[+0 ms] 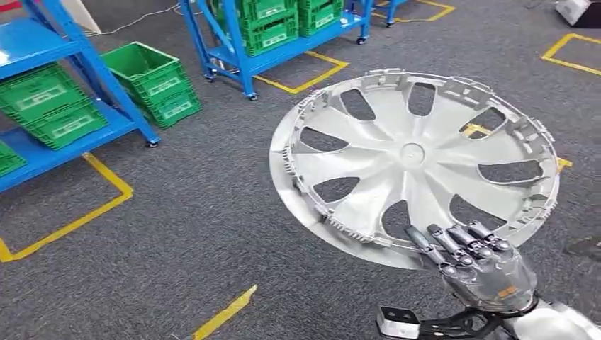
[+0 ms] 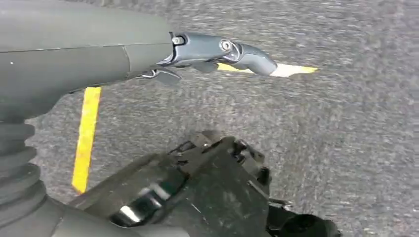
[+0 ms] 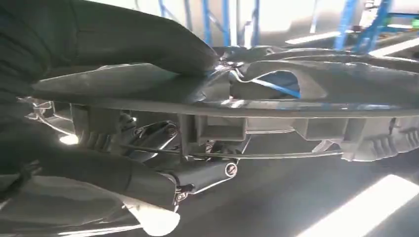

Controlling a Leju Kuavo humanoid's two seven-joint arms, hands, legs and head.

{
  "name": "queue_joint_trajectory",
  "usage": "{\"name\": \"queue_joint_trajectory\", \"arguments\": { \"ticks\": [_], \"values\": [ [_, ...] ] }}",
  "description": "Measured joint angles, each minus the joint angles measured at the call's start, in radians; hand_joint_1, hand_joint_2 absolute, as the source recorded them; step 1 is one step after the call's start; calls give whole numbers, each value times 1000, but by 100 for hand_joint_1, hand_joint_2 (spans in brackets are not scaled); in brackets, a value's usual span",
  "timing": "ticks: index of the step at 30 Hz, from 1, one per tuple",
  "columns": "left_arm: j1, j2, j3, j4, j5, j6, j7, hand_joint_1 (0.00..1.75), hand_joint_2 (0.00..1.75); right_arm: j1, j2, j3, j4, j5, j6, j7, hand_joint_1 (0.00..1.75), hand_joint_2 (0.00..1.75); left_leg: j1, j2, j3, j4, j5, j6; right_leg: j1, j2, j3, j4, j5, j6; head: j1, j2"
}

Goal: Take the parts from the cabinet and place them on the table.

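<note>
Head view: the right hand (image 1: 476,263) is gripping the wheel cover (image 1: 414,159) by its near rim, carrying it level above the carpet (image 1: 212,212). Left wrist view: the left hand (image 2: 217,52) is hanging with fingers apart, holding nothing. Right wrist view: the fingers (image 3: 197,175) are clamping the rim; keeping it level should prevent slipping.

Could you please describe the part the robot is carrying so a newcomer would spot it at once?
Over the grey carpet, the right hand grips the rim of a silver wheel cover. It is a big round disc with spoke-shaped openings, unlike the green crates on the blue shelves.
</note>
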Motion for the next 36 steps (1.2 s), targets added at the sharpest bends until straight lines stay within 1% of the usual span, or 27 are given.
{"name": "queue_joint_trajectory", "arguments": {
  "ticks": [2,3,4,5,6,7,8,9,12,13,14,15,16,18,19,20,22,23,24,28,29,30,31,33,34,35,36],
  "values": [
    [5,0,0,2,0,0,0,0,175,0,-1,0,-1,0,0,5,175,175,0,-34,-74,171,-81,-1,1,26,-1,0,1,-5,0,0],
    [8,0,0,2,-1,0,0,0,175,0,-1,0,-1,0,0,7,175,175,0,-37,-101,230,-96,0,2,41,-1,1,2,-6,-1,0],
    [11,0,0,2,-3,0,0,0,175,0,-1,0,-1,0,0,9,175,175,0,-39,-111,246,-89,2,3,57,-1,1,2,-6,0,0],
    [13,-1,0,2,-4,1,0,0,175,1,-1,0,-1,1,0,10,175,175,0,-40,-100,213,-53,6,3,74,0,2,2,-6,-1,0],
    [13,-1,0,2,-6,3,0,0,175,2,-2,0,-2,3,0,12,175,175,0,-47,-73,146,-6,10,3,89,1,4,2,-6,0,0],
    [12,-1,2,2,-6,4,0,0,175,2,-2,0,-3,6,0,14,175,175,0,-66,-31,46,50,16,3,105,3,5,2,-6,-1,0],
    [13,1,3,2,-6,5,0,0,175,4,-2,0,-5,10,0,15,175,175,2,-123,-5,-27,82,23,0,115,0,6,2,-5,0,0],
    [14,2,3,2,-6,6,0,0,175,1,-2,0,-5,15,0,16,175,175,8,-157,-2,-44,77,28,4,129,-5,12,4,1,2,0],
    [15,2,5,2,-7,6,3,0,175,7,-4,-1,-13,19,0,20,175,175,-1,-122,3,-58,67,28,-9,167,-27,7,17,22,-3,0],
    [14,0,6,2,-7,5,3,0,175,7,-8,-1,-13,19,0,20,175,175,7,-104,6,-71,74,33,-5,184,-35,5,20,31,-4,0],
    [11,0,7,2,-7,5,3,0,175,12,-10,-1,-14,19,0,21,175,175,8,-85,10,-77,78,37,-3,132,-45,22,5,30,-1,0],
    [12,0,10,2,-8,5,3,0,175,7,-13,-1,-16,19,0,20,175,175,8,-76,8,-78,79,42,1,74,-67,69,-28,33,7,0],
    [15,-1,12,2,-8,4,3,0,175,4,-14,-1,-16,19,0,21,175,175,6,-61,8,-77,78,43,1,42,-101,143,-66,38,7,0],
    [19,-1,14,2,-7,2,3,0,175,6,-14,-1,-16,19,0,24,175,175,1,-27,7,-77,77,44,-2,24,-174,303,-132,44,6,0],
    [21,-1,14,2,-7,2,3,0,175,7,-14,-1,-16,19,0,27,175,175,0,-13,7,-77,77,44,-2,23,-184,330,-134,45,7,0],
    [21,-1,15,2,-7,0,3,0,175,7,-14,-1,-16,19,0,28,175,175,-1,2,7,-77,77,44,-2,21,-172,311,-115,45,6,0],
    [19,-2,20,2,-7,-3,3,0,175,8,-15,-1,-17,20,0,29,175,175,-2,29,10,-77,74,41,-2,3,-67,130,-30,41,6,0],
    [18,-2,21,2,-6,-4,2,0,175,8,-15,-2,-18,20,0,29,175,175,-3,37,13,-76,72,38,1,-33,-11,40,-3,38,6,0],
    [18,0,23,2,-6,-5,2,0,175,6,-16,-3,-18,20,0,29,175,175,-10,46,15,-76,69,33,14,-83,6,4,-26,29,7,0],
    [19,-2,24,2,-6,-8,-3,0,175,9,-16,-4,-21,20,0,31,175,175,-12,88,20,-75,68,16,11,-28,2,2,-8,7,5,0],
    [18,-2,24,2,-6,-8,-3,0,175,12,-16,-4,-22,20,0,31,175,175,-7,55,17,-67,54,6,4,-18,5,-4,-1,-3,4,0],
    [19,-2,25,2,-6,-8,-4,0,175,10,-16,-5,-23,20,0,31,175,175,-2,3,6,-35,28,4,4,-8,3,-4,1,-8,2,0],
    [20,-2,25,2,-5,-9,-5,0,175,9,-16,-5,-23,20,0,32,175,175,-1,-23,-20,29,-12,2,4,4,2,-4,2,-10,1,0],
    [25,-2,25,2,-4,-9,-5,0,175,10,-16,-5,-23,20,0,32,175,175,-1,-39,-97,205,-88,0,6,32,1,-3,4,-13,0,0],
    [27,-2,25,2,-4,-9,-5,0,175,10,-16,-5,-23,20,0,32,175,175,-1,-39,-115,243,-94,0,7,44,1,-3,4,-14,0,0],
    [29,-3,25,2,-3,-12,-5,0,175,11,-16,-5,-23,20,0,32,175,175,-1,-39,-115,239,-74,2,8,62,1,-3,5,-14,1,0],
    [29,-3,25,2,-3,-12,-5,0,175,12,-16,-5,-23,20,0,31,175,175,-1,-41,-96,191,-34,5,9,77,1,-1,5,-14,0,0]
  ]
}}
